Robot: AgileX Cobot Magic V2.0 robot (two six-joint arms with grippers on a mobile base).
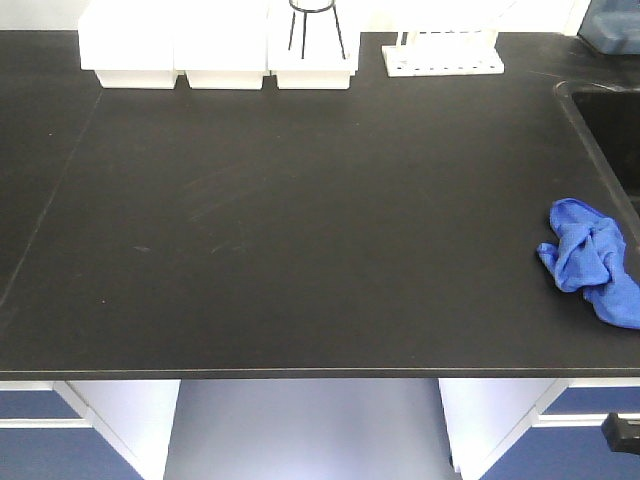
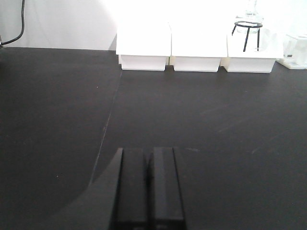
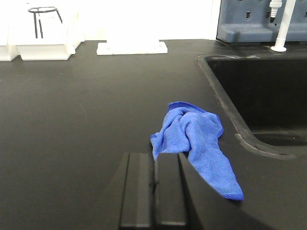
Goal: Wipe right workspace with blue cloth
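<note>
- blue cloth (image 1: 592, 258) lies crumpled at the right edge of the counter (image 1: 300, 220), just beside the sink (image 3: 259, 91)
- right tool (image 3: 154, 189): fingers pressed together, empty, right next to the cloth, can't tell if touching
- left tool (image 2: 148, 189): pressed together too, empty, over bare counter
- 3 white bins (image 1: 215, 45) along the back, w/ a wire tripod (image 1: 316, 25) on the rightmost

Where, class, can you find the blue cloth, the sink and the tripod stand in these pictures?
blue cloth (image 3: 194, 136): right wrist view, middle of the crumpled fabric.
sink (image 3: 249, 84): right wrist view, its dark inner wall.
tripod stand (image 2: 246, 39): left wrist view, one of its black legs.
</note>
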